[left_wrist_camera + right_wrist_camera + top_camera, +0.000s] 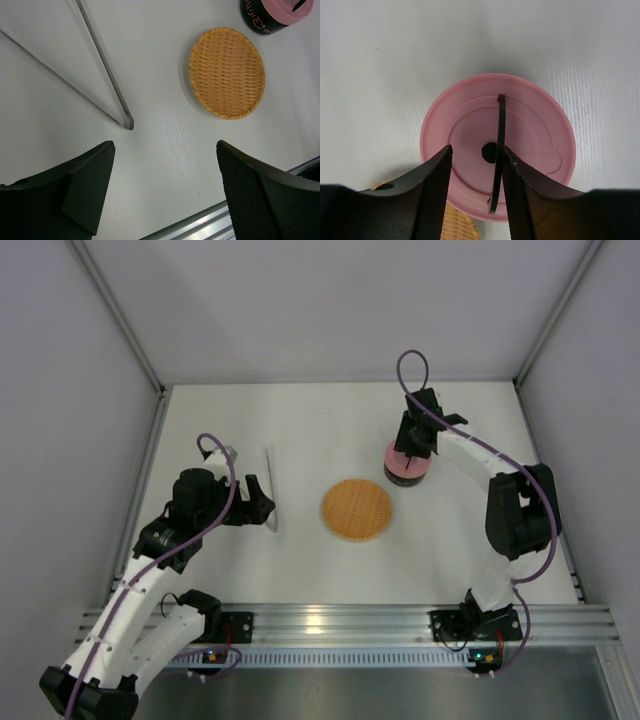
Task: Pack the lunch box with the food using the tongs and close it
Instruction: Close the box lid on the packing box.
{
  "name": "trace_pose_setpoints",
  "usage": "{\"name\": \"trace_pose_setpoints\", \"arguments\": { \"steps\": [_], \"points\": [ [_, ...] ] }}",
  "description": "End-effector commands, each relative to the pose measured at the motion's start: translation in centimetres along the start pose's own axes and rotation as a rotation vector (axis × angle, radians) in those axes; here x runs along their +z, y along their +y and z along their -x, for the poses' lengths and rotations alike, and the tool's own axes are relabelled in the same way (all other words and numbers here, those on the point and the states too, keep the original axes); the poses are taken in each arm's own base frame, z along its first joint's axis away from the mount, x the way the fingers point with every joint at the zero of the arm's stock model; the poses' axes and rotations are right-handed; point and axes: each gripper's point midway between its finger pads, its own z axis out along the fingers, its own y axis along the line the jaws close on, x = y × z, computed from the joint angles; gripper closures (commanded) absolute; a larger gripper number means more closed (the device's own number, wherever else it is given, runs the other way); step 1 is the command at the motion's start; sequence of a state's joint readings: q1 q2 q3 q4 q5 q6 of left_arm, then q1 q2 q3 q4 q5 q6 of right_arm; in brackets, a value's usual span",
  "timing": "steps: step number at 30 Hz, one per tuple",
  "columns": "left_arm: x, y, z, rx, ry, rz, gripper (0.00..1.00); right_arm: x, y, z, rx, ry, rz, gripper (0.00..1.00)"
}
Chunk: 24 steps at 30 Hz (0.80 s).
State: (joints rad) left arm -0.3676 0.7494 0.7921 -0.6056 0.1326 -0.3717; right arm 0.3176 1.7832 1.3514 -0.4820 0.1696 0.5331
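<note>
The lunch box (407,464) stands on the table at the right with its round pink lid (465,145) on it. My right gripper (477,148) hangs straight above the lid, open. The lid's thin black handle strap (500,130) stands between the fingers. It leans on the right finger and is apart from the left one. The silver tongs (270,490) lie flat on the table at the left, their narrow V showing in the left wrist view (102,65). My left gripper (165,145) is wide open just near of the tongs' tip, holding nothing. The food is out of view.
A flat round woven orange mat (357,509) lies between the two arms, left of the lunch box (272,15). It also shows in the left wrist view (226,73). White walls enclose the table on three sides, and an aluminium rail (340,620) runs along the near edge.
</note>
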Motion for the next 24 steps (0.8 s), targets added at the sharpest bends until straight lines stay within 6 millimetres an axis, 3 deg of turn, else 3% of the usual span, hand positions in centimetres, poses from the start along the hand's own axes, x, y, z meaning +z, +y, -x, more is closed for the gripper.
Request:
{"name": "trace_pose_setpoints", "arguments": {
  "steps": [1, 8, 15, 18, 24],
  "points": [
    [0.0, -0.1, 0.5, -0.001, -0.022, 0.002, 0.13, -2.3, -1.2, 1.3, -0.031, 0.003, -0.052, 0.56],
    [0.0, -0.1, 0.6, -0.003, -0.023, 0.001, 0.13, -4.3, -1.3, 2.4, -0.032, -0.039, -0.048, 0.55],
    [0.0, -0.1, 0.6, -0.002, -0.023, 0.001, 0.13, -5.5, -1.5, 1.2, -0.035, -0.028, -0.058, 0.55],
    [0.0, -0.1, 0.5, 0.0, -0.022, 0.002, 0.13, -5.3, -1.6, 0.1, -0.044, -0.015, -0.062, 0.55],
    [0.0, 0.0, 0.6, -0.001, -0.022, 0.003, 0.13, -2.4, -1.9, -3.1, -0.055, 0.062, -0.055, 0.56]
  ]
}}
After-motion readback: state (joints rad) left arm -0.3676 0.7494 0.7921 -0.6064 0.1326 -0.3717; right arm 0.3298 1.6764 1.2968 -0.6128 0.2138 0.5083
